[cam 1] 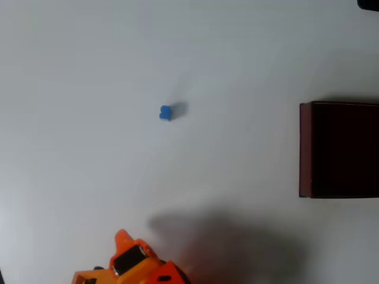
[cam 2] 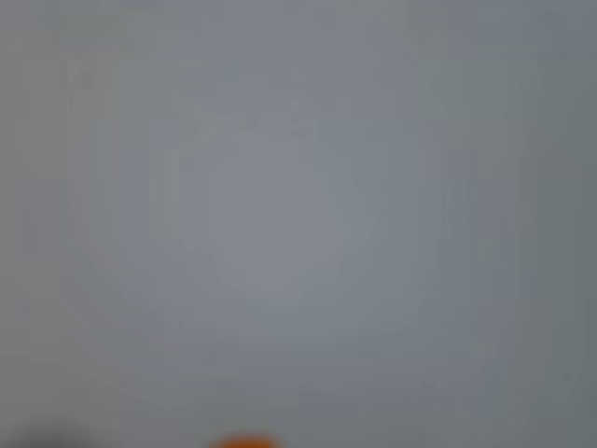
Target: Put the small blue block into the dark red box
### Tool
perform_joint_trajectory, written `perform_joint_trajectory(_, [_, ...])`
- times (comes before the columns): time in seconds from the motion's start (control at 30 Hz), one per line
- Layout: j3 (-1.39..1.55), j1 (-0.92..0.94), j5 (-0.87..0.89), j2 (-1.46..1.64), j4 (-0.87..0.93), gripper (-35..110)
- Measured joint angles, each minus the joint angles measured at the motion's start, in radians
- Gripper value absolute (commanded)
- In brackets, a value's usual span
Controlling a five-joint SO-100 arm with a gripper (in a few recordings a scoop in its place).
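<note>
In the overhead view the small blue block [cam 1: 165, 112] lies alone on the white table, left of centre. The dark red box [cam 1: 305, 148] stands at the right edge, cut off by the frame, its near-black inside facing up. My orange gripper [cam 1: 123, 239] pokes in at the bottom edge, well below the block and far left of the box. Its fingers are mostly cut off, so their state is unclear. The wrist view is a blurred grey surface with an orange finger tip [cam 2: 244, 441] at the bottom edge.
The arm's shadow [cam 1: 231, 242] falls on the table to the right of the gripper. A small dark object [cam 1: 368, 3] sits in the top right corner. White tabletop [cam 1: 89, 71] lies all around the block.
</note>
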Motion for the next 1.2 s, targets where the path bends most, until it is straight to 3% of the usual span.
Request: perform_joint_trajectory(1.2, [0.0, -0.021, 0.0, 0.0, 0.0, 0])
